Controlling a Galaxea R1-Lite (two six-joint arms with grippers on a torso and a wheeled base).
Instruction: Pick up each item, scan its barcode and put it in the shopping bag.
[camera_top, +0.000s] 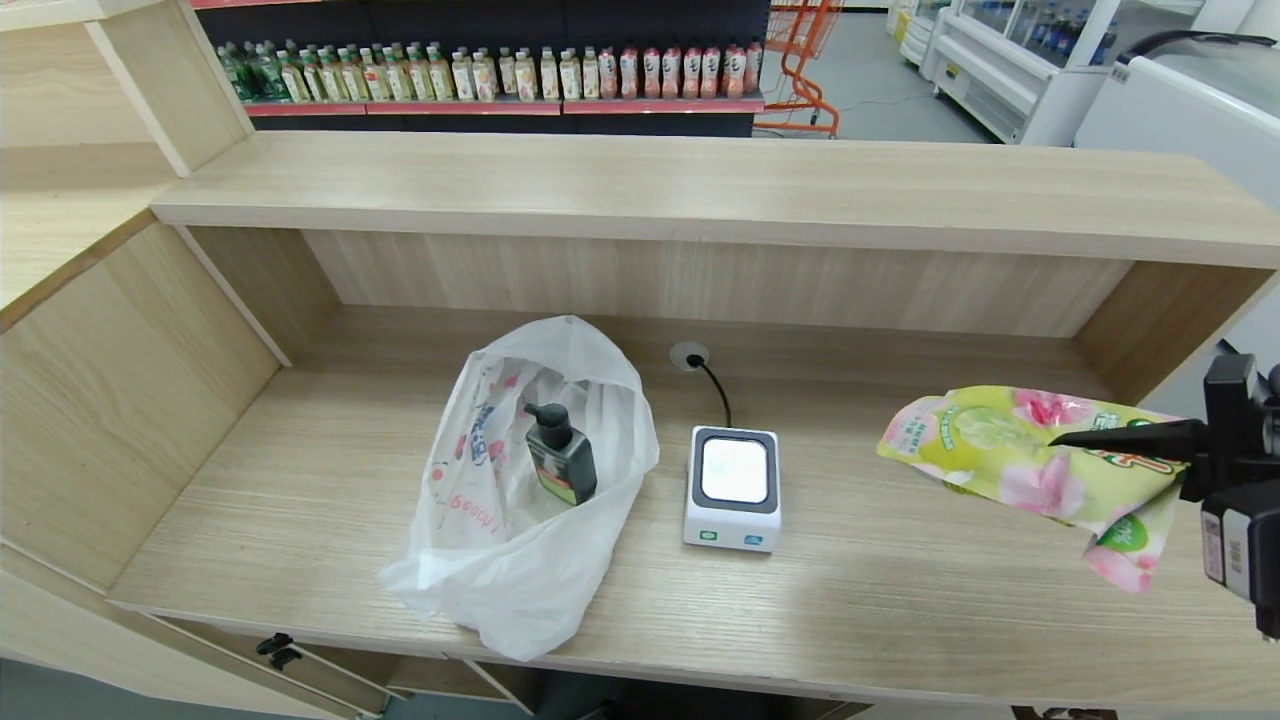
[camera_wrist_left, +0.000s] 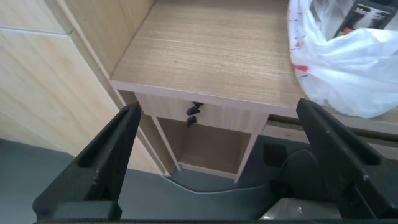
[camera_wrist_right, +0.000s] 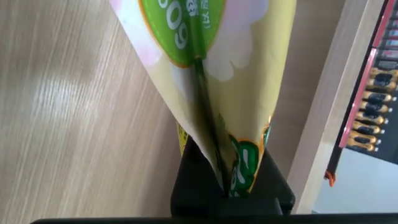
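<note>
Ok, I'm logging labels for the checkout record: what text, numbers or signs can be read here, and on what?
Nothing reads whole enough to quote.
The refill pouch in the right gripper: green print too small; white digits cropped in the right wrist view.
The shopping bag: red and blue lettering, creased, unreadable.
The black pump bottle: label blurred.
The barcode scanner: two small badges, too small.
The shelf bottles: labels too small.

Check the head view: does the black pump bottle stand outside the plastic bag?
No, the pump bottle sits inside the open plastic bag.
</note>
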